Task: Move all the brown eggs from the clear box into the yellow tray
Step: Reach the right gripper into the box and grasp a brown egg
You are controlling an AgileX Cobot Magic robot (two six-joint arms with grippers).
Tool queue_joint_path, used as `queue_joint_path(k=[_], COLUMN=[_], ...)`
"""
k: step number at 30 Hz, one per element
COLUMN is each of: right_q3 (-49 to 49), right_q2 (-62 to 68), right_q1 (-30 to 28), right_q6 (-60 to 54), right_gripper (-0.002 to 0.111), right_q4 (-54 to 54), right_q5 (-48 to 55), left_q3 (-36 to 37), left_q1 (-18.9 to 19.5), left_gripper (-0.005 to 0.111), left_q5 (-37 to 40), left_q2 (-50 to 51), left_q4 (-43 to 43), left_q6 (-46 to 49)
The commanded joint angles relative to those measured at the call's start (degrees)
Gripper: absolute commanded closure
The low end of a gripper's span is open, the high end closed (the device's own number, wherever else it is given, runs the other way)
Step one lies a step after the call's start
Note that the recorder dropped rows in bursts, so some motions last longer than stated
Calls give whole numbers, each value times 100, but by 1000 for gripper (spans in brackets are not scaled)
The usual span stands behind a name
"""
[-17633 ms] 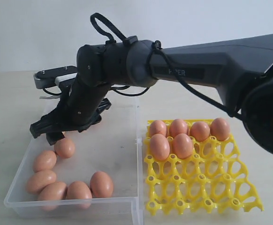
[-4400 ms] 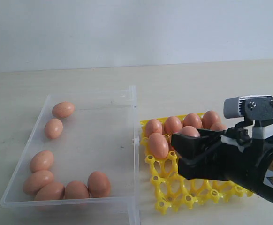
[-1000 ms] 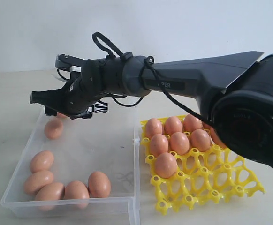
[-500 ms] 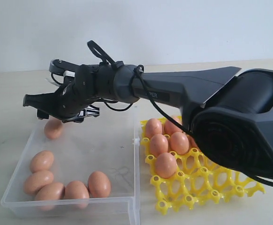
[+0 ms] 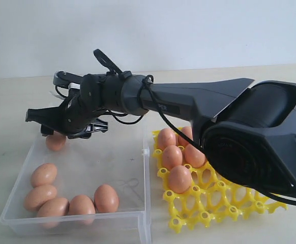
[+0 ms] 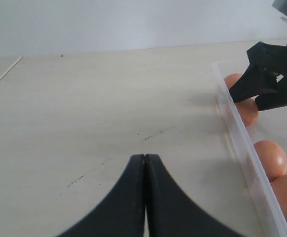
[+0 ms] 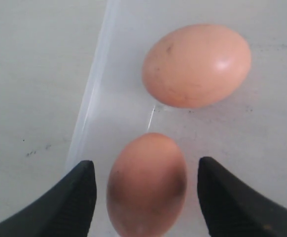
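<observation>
The clear box point(image 5: 77, 226) lies on the left and holds several brown eggs point(image 5: 82, 206) along its near-left side. One more egg point(image 5: 56, 141) is at the far-left corner. My right gripper point(image 5: 38, 124) reaches across the middle to that corner. In the right wrist view it point(image 7: 146, 168) is open, with a fingertip on each side of an egg point(image 7: 146, 182) and touching neither side. A second egg point(image 7: 197, 65) lies just beyond. The yellow tray point(image 5: 224, 203) on the right holds several eggs point(image 5: 179, 179). My left gripper point(image 6: 145, 157) is shut and empty over bare table.
The box's left wall point(image 6: 237, 133) runs close beside the two corner eggs. The right arm's dark body point(image 5: 249, 132) hides the far-right part of the tray. A pale wall stands behind the table.
The right gripper has swung left and dropped lower over the far-left corner of the box, staying open. The eggs and tray have shifted.
</observation>
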Motion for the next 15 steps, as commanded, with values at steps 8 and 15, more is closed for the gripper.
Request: queue_joint_path(k=[8, 15], right_q3=[-62, -62], right_q2=[111, 49], right_q1=[11, 11], right_q6=[-299, -569], right_gripper=[53, 108], right_q4=[36, 12], right_q5=[249, 116], left_q3=[-26, -26], left_q1=[14, 14], left_gripper=[107, 107], left_q5=[-27, -27], left_q2=[25, 25], left_q4=[17, 17], left_q6=[13, 2])
